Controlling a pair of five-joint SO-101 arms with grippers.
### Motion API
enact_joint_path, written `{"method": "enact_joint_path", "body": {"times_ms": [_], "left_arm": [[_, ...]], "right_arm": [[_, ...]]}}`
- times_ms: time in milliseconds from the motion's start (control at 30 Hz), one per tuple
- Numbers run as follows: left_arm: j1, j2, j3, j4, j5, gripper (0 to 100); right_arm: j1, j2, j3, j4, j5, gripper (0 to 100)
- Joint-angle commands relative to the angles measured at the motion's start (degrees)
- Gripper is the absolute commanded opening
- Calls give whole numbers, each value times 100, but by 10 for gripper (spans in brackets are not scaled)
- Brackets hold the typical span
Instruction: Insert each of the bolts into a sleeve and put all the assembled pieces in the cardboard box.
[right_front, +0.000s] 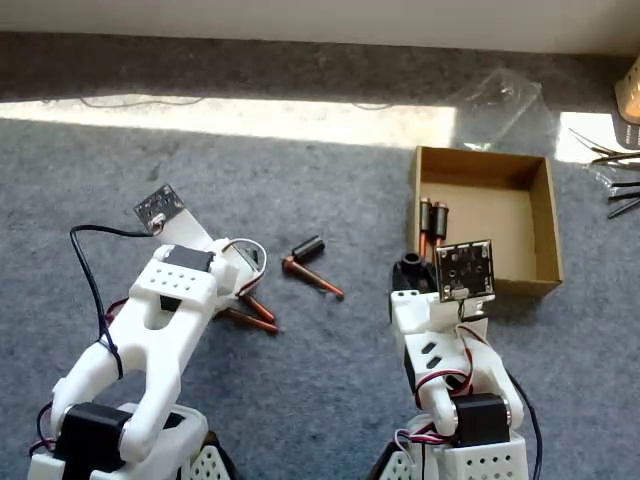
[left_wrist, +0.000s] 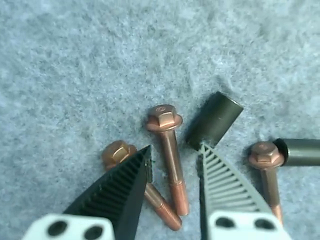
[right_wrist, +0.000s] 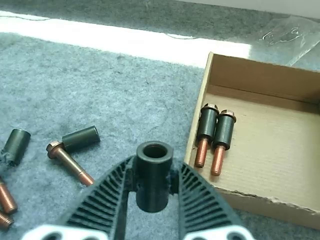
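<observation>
Our left hand is open above the copper hex-headed bolt, whose shank runs lengthwise along the gap between the fingers, head pointing away from the hand, while our right hand, well apart from it, is clamped on an upright dark cylindrical metal sleeve.

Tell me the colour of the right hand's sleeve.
The sleeve is dark grey, clearest in the right wrist view.
</observation>
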Motion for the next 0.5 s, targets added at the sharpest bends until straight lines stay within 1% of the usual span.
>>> {"method": "enact_joint_path", "body": {"times_ms": [0,233,467], "left_arm": [[-119,-4,-4,-141,26,150],[-462,-4,84,-132,26,150],[-426,-4,101,-132,26,150]], "right_arm": [[66,-57,-66,-75,-18,7],[66,-57,-66,-75,-18,7],[66,-57,-66,-75,-18,7]]}}
